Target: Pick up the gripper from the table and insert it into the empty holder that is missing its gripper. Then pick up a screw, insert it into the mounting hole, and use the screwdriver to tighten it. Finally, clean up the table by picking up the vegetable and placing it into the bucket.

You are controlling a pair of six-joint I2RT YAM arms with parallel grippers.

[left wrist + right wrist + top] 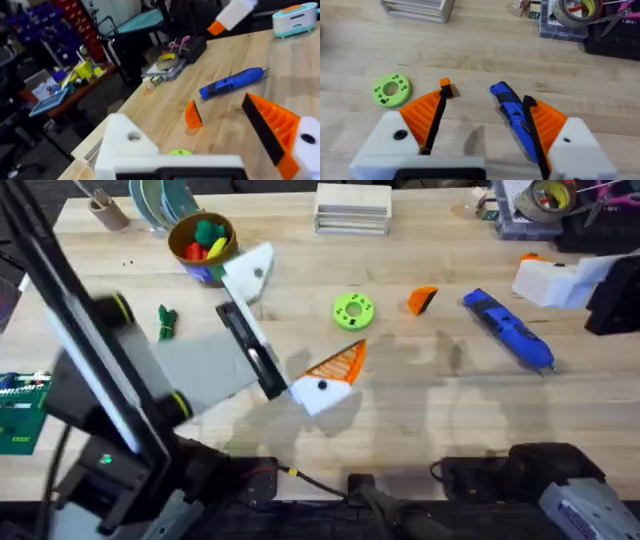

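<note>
Small loose orange plastic wedge gripper (pixel 422 300) lies far-right of left arm's gaping, empty fingers (pixel 300 330); right arm's fingers (pixel 485 130) open, empty too.

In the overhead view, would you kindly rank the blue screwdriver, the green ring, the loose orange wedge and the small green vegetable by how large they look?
Largest to smallest:
1. the screwdriver
2. the green ring
3. the orange wedge and the vegetable look about alike, so I would not rank them.
</note>
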